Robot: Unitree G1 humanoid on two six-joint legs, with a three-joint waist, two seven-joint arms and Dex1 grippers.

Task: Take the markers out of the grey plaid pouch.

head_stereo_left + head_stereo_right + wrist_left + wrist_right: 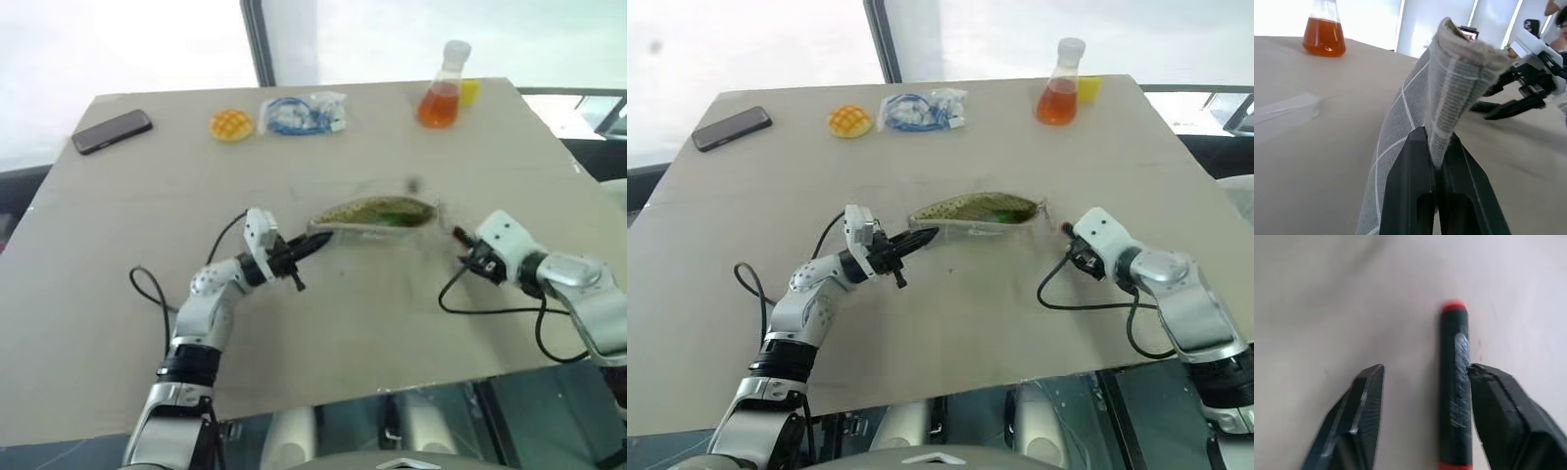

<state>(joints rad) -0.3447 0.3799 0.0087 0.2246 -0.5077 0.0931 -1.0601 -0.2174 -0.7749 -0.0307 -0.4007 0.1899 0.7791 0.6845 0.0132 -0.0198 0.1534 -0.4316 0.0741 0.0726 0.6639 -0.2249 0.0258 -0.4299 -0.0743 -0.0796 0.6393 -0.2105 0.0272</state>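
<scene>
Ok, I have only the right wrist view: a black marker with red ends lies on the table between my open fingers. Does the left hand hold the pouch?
Observer: Yes. The left hand is shut on one end of the grey plaid pouch.
Operator: Is something inside the pouch?
Observer: The head views show its olive lining with something green in it; I cannot tell if it is a marker.
Operator: And is my right hand close to the pouch?
Observer: The right hand is beside the pouch's other end, apart from it.
</scene>
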